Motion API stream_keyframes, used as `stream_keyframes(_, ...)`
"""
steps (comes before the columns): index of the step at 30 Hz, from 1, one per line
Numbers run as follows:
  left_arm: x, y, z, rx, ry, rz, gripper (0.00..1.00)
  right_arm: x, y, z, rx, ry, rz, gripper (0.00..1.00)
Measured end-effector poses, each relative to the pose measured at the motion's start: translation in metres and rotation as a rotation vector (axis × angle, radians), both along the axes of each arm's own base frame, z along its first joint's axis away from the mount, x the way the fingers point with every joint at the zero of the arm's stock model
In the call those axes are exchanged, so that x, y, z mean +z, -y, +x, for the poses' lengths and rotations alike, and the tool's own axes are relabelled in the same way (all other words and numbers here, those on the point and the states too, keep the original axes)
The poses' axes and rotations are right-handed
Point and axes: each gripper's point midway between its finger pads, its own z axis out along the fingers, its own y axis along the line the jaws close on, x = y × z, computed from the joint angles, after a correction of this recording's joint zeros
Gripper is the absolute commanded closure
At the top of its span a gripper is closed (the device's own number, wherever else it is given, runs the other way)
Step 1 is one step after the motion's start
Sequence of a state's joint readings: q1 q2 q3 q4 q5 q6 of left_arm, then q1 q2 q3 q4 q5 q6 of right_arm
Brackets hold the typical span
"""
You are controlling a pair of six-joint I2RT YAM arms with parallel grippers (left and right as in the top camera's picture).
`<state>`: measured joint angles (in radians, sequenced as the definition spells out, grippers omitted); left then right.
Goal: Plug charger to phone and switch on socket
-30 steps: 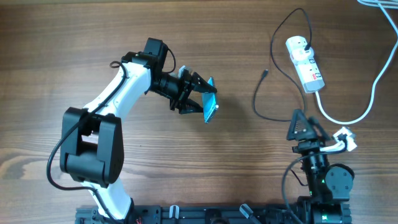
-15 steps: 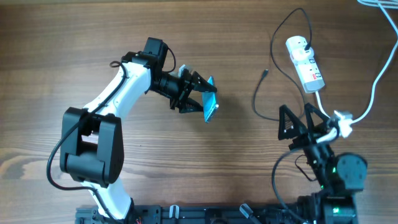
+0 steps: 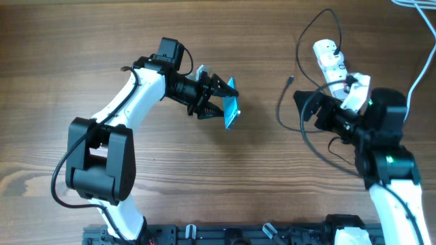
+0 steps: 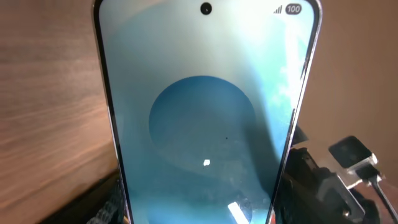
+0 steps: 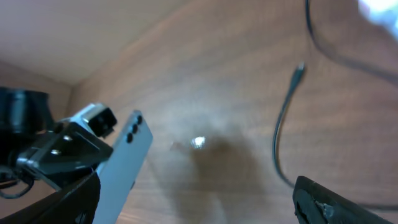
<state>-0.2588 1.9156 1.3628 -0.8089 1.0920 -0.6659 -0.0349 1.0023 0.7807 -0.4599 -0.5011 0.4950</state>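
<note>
Two hands in play, one loaded.

- Left hand (image 3: pixel 216 103) is clamped on the phone (image 3: pixel 231 113) across its long edges. The phone is held clear of the surface (image 3: pixel 82 41) at about mid-surface, tipped up on edge with the teal screen lit.
- In the left wrist view the screen fills the frame with the camera hole at top. The port end is not in view.
- The phone looks stiff, light and glass-slick. You should keep the hold on the edges and off the screen.
- The charger (image 3: pixel 281 112) is right of centre. Its thin black lead lies loose in curves, and the plug tip (image 3: pixel 291 79) lies flat on the wood toward the far edge, touching nothing.
- The lead will likely be limp. Take it just behind the tip, or it will droop and twist away from the port.
- Right hand (image 3: pixel 308 111) has its fingers wide apart and holds nothing. It hangs near the lead, on the near side of the tip.
- The socket (image 3: pixel 328 54) lies toward the far right corner, with its near end hidden under the right arm, so no switch is visible.
- There are no containers. The closest thing is the socket's far outlet, where the lead's white head appears seated.
- A white cord (image 3: pixel 414 85) trails along the right edge.
</note>
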Motion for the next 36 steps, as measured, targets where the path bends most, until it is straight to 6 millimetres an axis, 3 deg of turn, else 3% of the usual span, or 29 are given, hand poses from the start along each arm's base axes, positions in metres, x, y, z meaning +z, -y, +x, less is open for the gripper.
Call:
stream_keyframes(6, -0.011, -0.004, 0.02, 0.061, 0.053, 0.077, 0.37, -0.041, -0.012, 0.004, 0.08, -0.137, 0.025, 0.05)
stream_keyframes(10, -0.015, -0.006, 0.032, 0.128, 0.037, 0.121, 0.35, -0.062, -0.039, -0.001, 0.229, -0.164, -0.026, 0.07)
stream_keyframes(12, -0.021, -0.01, 0.036, 0.171, 0.011, 0.163, 0.4, -0.059, -0.062, -0.001, 0.315, -0.113, -0.044, 0.07)
stream_keyframes(14, -0.025, -0.013, 0.04, 0.208, -0.012, 0.196, 0.4, -0.053, -0.082, -0.001, 0.382, -0.055, -0.058, 0.01)
stream_keyframes(17, -0.028, -0.016, 0.049, 0.266, -0.023, 0.223, 0.41, -0.045, -0.107, 0.002, 0.436, 0.034, -0.101, 0.0)
stream_keyframes(22, -0.029, -0.018, 0.054, 0.317, -0.054, 0.238, 0.4, -0.05, -0.113, 0.023, 0.352, 0.048, -0.109, 0.0)
stream_keyframes(30, -0.028, -0.015, 0.056, 0.334, -0.069, 0.235, 0.39, -0.079, -0.156, 0.043, 0.395, 0.039, -0.007, 0.05)
stream_keyframes(36, -0.028, -0.013, 0.055, 0.331, -0.071, 0.236, 0.39, -0.067, -0.163, 0.051, 0.364, 0.058, 0.074, 0.13)
